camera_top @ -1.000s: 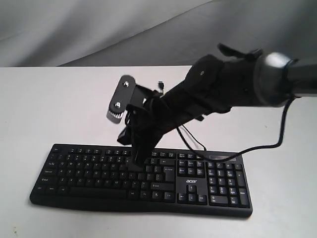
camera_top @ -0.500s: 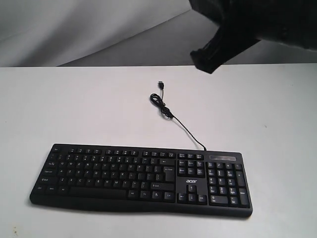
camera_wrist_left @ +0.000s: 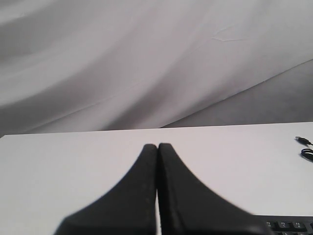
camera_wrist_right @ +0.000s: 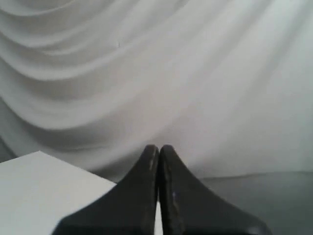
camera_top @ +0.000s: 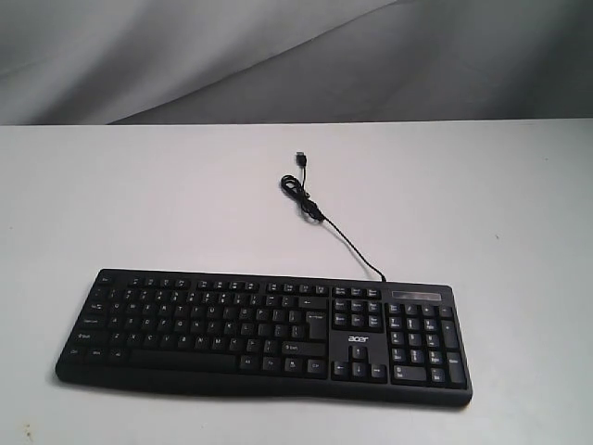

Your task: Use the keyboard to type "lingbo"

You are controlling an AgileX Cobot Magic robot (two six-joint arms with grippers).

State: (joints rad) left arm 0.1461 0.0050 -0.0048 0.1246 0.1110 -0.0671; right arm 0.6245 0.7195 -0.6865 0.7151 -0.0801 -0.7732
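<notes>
The black keyboard lies flat at the front of the white table, number pad and white acer logo on its right side. Its thin black cable runs back to a loose USB plug. Neither arm shows in the exterior view. My left gripper is shut and empty, raised over the table, with a corner of the keyboard and the cable at the frame's edge. My right gripper is shut and empty, pointing at the grey cloth backdrop.
The white table ends at a grey draped cloth behind it. In the right wrist view only a corner of the table shows.
The right arm, which had its fingertips down on the keyboard's middle keys a second ago, has lifted up and gone out of the exterior view. The keyboard has not moved.
</notes>
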